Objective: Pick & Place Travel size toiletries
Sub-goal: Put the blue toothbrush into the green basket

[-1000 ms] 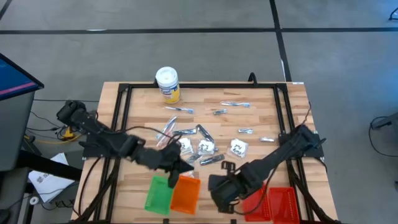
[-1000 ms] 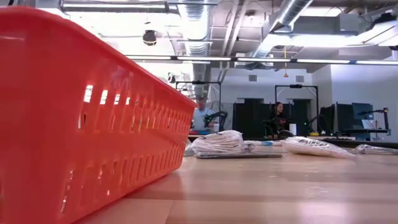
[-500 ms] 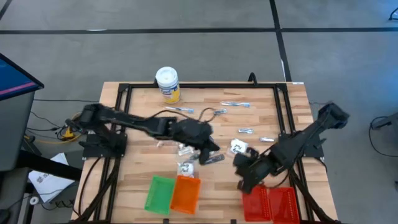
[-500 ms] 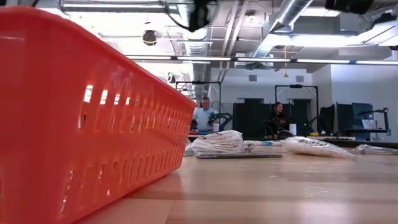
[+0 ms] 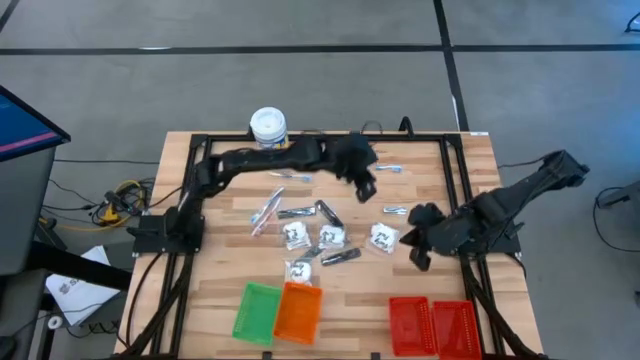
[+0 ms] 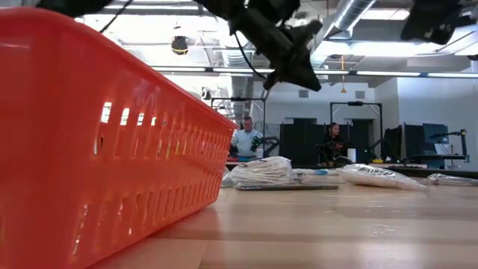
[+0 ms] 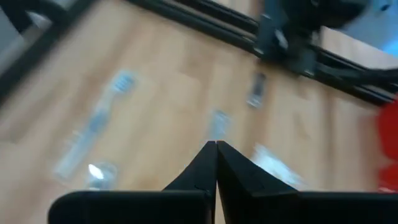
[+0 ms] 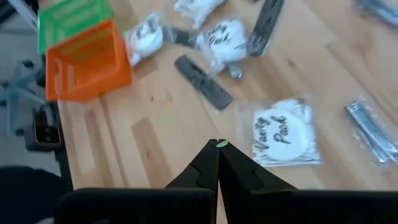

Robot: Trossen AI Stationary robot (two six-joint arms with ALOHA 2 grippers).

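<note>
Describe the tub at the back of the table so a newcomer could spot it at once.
Look at the wooden table, along its far edge near the left corner. The tub stands there upright, apart from the scattered packets: round white lid, yellow label, far bulkier than anything else.

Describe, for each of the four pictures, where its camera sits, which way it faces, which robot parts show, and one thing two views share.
High view: above, facing straight down; both arms, left claw, right claw.
Low view: at tabletop height, facing across; red tray close, left claw overhead.
Left wrist view: looks past its shut claw at blurred table.
Right wrist view: looks past its shut claw at a white packet.
Shared: the orange tray is also in the high view.
</note>
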